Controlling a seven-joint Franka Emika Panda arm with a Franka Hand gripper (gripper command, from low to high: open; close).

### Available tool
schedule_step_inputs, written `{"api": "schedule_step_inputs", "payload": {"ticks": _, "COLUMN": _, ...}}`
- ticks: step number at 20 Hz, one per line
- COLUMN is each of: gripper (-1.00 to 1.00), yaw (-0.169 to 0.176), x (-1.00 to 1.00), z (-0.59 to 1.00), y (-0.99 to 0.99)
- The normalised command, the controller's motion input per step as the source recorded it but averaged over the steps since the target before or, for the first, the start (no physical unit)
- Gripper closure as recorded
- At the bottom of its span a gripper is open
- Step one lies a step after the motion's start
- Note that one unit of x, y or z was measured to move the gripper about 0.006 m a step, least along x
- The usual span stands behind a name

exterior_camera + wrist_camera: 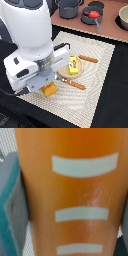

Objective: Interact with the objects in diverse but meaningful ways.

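At the jaws: they grip the orange block, and the block fills the wrist view.
Gripper: low over the mat.
Progress: seemingly one block being handled; the rest looks untouched.
Beyond the jaws: one yellow box, two pieces of cutlery with brown handles.
Far from the jaws: one tomato, two pots.

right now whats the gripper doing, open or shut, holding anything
gripper: down on the orange ridged block, which fills the wrist view; it is shut on the block.
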Motion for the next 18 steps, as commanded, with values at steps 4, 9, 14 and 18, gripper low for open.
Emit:
{"api": "schedule_step_inputs", "payload": {"ticks": 4, "gripper": 1.0, "yaw": 0.028, "x": 0.31, "z": -0.12, "y": -0.04}}
{"api": "schedule_step_inputs", "payload": {"ticks": 9, "gripper": 1.0, "yaw": 0.043, "x": 0.23, "z": -0.18, "y": -0.05}}
{"api": "schedule_step_inputs", "payload": {"ticks": 14, "gripper": 1.0, "yaw": 0.017, "x": 0.15, "z": -0.07, "y": -0.17}}
{"api": "schedule_step_inputs", "payload": {"ticks": 18, "gripper": -1.0, "yaw": 0.017, "x": 0.17, "z": 0.0, "y": -0.18}}
